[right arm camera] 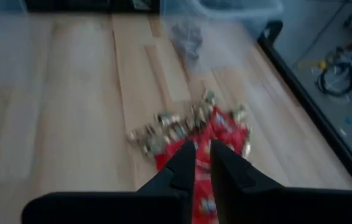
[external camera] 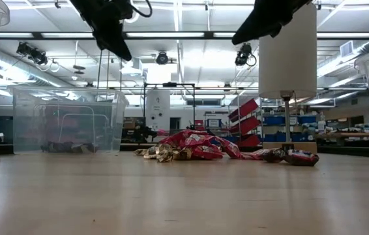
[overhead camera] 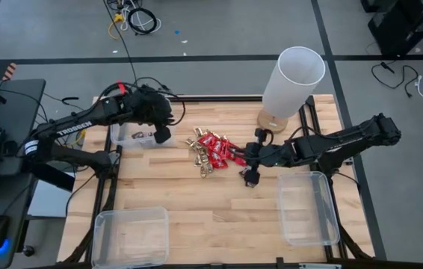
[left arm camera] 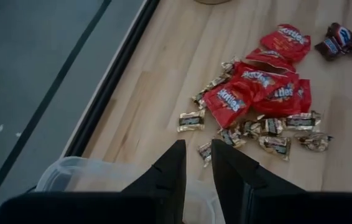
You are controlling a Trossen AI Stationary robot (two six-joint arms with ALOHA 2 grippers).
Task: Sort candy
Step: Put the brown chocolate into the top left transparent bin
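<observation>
The candy pile (overhead camera: 211,152) lies on the table's middle: red packets (left arm camera: 250,93), gold-foil pieces (left arm camera: 275,134) and, apart on its right, dark mini bars (left arm camera: 344,38). It also shows in the low view (external camera: 194,151). My left gripper (left arm camera: 199,171) hangs in the air over the rim of the far-left clear bin (overhead camera: 133,136), left of the pile; its fingers stand a narrow gap apart with nothing between them. My right gripper (right arm camera: 203,158) hovers above the pile's right edge, over red packets, also a narrow gap apart and empty.
The far-left bin holds a few dark pieces (external camera: 67,147). A clear bin (overhead camera: 131,235) stands at the near left and another (overhead camera: 307,208) at the near right. A tall white cylinder on a wooden base (overhead camera: 292,78) stands at the far right, close behind my right arm.
</observation>
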